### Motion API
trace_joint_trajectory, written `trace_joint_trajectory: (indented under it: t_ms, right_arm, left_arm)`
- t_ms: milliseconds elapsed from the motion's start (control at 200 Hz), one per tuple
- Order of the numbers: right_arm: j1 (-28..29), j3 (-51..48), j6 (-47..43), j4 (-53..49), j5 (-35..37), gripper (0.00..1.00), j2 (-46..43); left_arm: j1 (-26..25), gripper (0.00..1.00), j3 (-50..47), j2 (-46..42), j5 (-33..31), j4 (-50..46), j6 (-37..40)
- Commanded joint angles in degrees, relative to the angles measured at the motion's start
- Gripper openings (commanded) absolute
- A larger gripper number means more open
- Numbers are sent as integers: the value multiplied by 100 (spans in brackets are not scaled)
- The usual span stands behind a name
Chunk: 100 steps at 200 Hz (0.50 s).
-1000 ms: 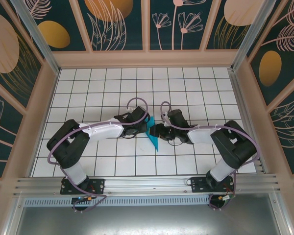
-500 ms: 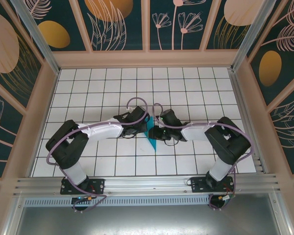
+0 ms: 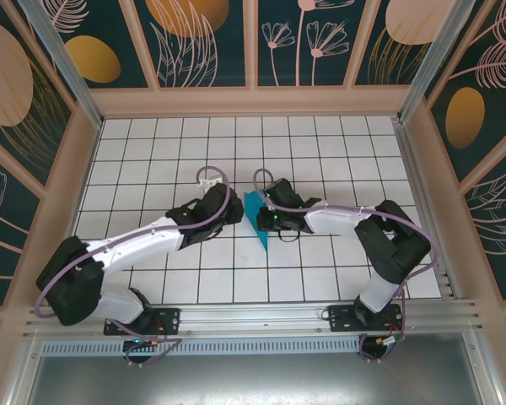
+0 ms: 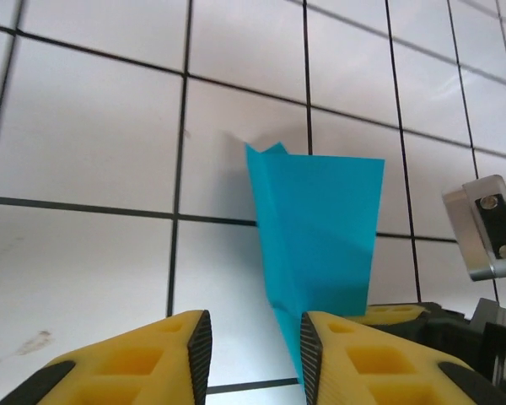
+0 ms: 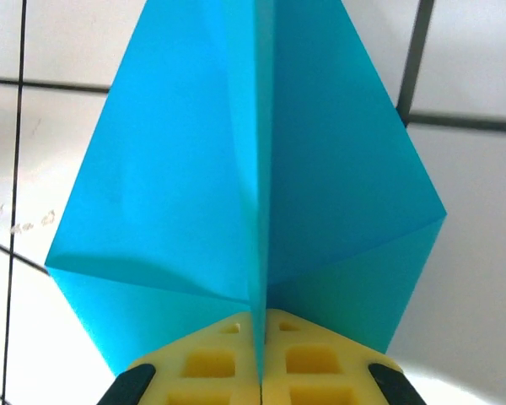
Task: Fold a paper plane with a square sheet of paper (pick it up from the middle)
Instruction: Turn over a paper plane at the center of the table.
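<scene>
The white tiled bench (image 3: 152, 143) has black grid lines. Near its middle the teal paper plane (image 3: 255, 218) stands on edge between the 2 hands; whether it touches the tiles is hard to tell. From above, the dark wrists hide the fingertips of both hands. The right hand (image 5: 260, 325) is pinched tight on the plane's centre crease, and its 2 yellow fingers cover the fold's lower end. The left hand (image 4: 255, 325) is narrowly parted just beside the plane and grips nothing. The plane's lower tip is cut off behind 1 finger.
</scene>
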Motion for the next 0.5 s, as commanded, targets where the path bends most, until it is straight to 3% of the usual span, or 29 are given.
trace_joint_trajectory:
  t_ms: [0, 145, 495]
  right_arm:
    - [41, 467, -168, -694, 824, 5, -156]
    - [-2, 1161, -99, -1370, 1660, 5, 247]
    - [-82, 2591, -64, -2106, 1895, 8, 1591]
  left_arm:
    - [36, 37, -264, -408, -635, 135, -213]
    - [36, 41, -573, -802, -889, 135, -372]
    - [40, 42, -878, -1250, -1049, 62, -482]
